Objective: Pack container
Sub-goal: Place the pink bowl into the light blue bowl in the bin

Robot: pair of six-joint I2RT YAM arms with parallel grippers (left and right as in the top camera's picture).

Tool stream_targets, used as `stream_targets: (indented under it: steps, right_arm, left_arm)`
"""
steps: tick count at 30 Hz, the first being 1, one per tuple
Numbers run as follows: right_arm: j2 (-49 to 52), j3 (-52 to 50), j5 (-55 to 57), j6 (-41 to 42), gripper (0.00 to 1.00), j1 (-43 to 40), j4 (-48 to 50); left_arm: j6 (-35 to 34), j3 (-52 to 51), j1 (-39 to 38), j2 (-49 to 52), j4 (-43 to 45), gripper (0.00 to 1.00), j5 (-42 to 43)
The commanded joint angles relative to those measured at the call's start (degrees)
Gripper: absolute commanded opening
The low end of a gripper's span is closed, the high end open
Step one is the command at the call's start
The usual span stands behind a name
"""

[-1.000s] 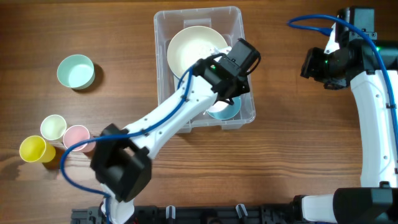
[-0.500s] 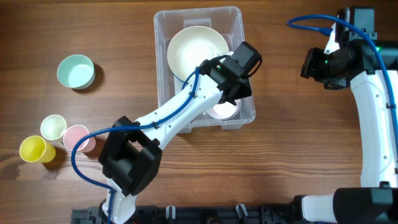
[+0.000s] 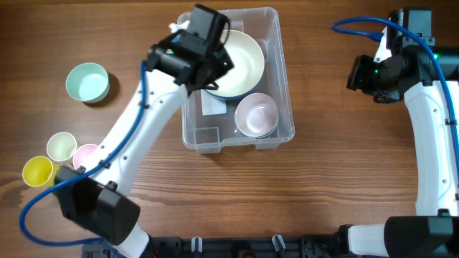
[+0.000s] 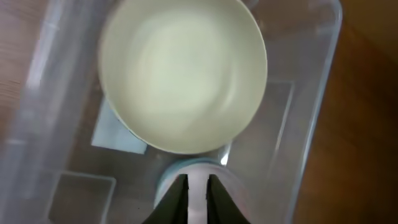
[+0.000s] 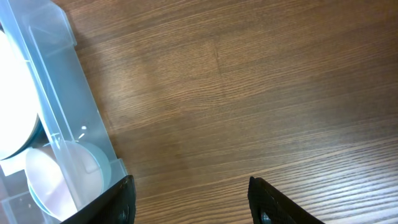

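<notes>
Clear rectangular plastic container [image 3: 282, 86]: holds large cream bowl [image 3: 240, 61], small pale bowl [image 3: 257, 115]. Unpacked on bench [image 3: 344, 179]: teal bowl [image 3: 87, 82], three cups [image 3: 61, 147]. Left pincer [image 4: 197, 190] nearly closed, empty; right pincer [image 5: 189, 199] released.

You see a brown wooden desk [image 3: 323, 172] from above, with the container, bowls, cups and both robot arms in view. Its wood lines run from 9 o'clock to 3 o'clock. The light on it is soft and even. At 6 o'clock, a dark rail [image 3: 237, 247] runs along the desk's edge.
</notes>
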Motion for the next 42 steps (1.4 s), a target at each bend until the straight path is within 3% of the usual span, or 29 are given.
stream_targets:
  steps: [1, 6, 14, 42]
  right_arm:
    - [-0.35, -0.48, -0.22, -0.39, 0.59, 0.02, -0.04]
    - [-0.35, -0.48, -0.22, -0.37, 0.59, 0.02, -0.07]
    - [-0.35, -0.48, -0.22, -0.39, 0.59, 0.02, -0.07]
    - [-0.35, -0.48, -0.04, -0.37, 0.59, 0.02, -0.26]
  left_arm:
    - [4.7, -0.07, -5.42, 4.52, 2.27, 0.04, 2.82]
    - [10.6, -0.07, -9.92, 8.15, 5.25, 0.04, 2.82]
    - [16.46, -0.07, -10.64, 12.74, 9.66, 0.04, 7.1]
    - [16.65, -0.07, -10.75, 19.78, 11.26, 0.04, 10.25]
